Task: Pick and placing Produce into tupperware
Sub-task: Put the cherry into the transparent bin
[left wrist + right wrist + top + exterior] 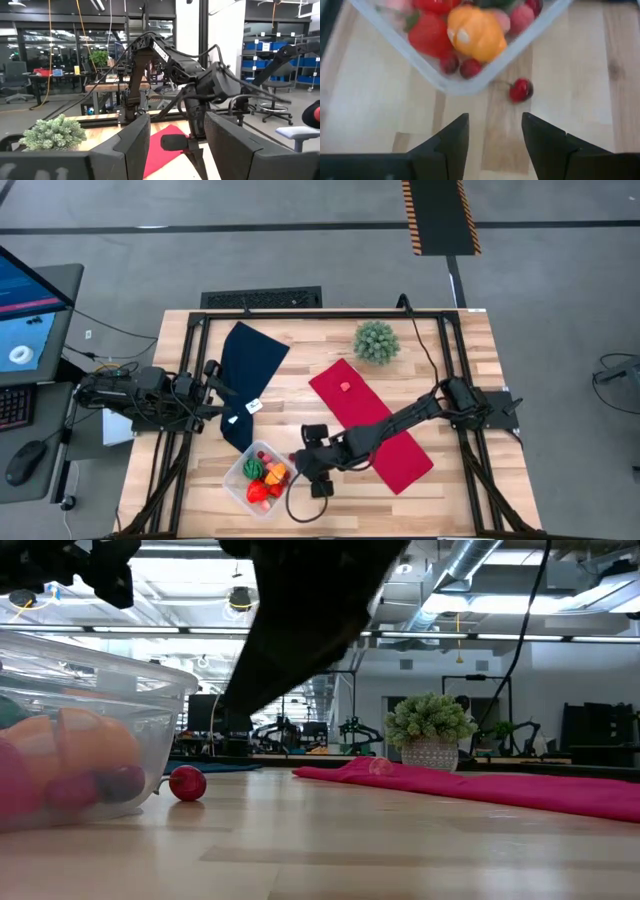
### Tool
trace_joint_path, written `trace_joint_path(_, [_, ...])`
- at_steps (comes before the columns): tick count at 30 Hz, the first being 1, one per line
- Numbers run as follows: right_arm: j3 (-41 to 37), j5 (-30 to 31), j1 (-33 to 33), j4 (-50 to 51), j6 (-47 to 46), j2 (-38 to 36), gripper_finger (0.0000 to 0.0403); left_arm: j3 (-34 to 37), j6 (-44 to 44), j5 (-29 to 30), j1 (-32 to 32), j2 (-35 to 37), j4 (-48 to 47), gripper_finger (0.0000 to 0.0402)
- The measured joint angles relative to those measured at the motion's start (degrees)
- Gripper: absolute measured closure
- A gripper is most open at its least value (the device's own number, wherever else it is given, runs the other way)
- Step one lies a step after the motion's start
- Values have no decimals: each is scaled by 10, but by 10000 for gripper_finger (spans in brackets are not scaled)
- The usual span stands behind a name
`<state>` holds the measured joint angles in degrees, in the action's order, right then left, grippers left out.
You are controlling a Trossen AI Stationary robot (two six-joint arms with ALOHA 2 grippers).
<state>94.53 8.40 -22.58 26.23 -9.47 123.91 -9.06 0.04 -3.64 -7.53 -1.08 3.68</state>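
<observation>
The clear tupperware (pixel 258 479) sits near the table's near edge and holds several toy fruits: an orange one (pixel 476 31), a strawberry (pixel 429 34) and small dark red berries. A red cherry (pixel 521 90) lies on the wood just outside the box's corner, and also shows in the low view as the cherry (pixel 187 783). A small red piece (pixel 345 387) rests on the red cloth. My right gripper (pixel 495 135) is open, just right of the tupperware, its fingers short of the cherry. My left gripper (pixel 177 145) is open, over the dark blue cloth at the table's left.
A red cloth (pixel 372 425) lies slantwise mid-table under the right arm. A dark blue cloth (pixel 248 375) lies toward the left. A spiky green plant ball (pixel 376 341) stands near the far edge. A monitor and mouse sit off the table's left side.
</observation>
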Motion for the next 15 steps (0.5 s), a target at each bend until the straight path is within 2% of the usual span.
trace_joint_path(8, [-18, 31, -32, -1, -44, -1, 228, 0, -6, -2, 0, 0, -18, 222])
trace_joint_path(15, [-51, 134, -72, -55, -46, -5, 256, 0, -39, 0, 0, -14, -33, 222])
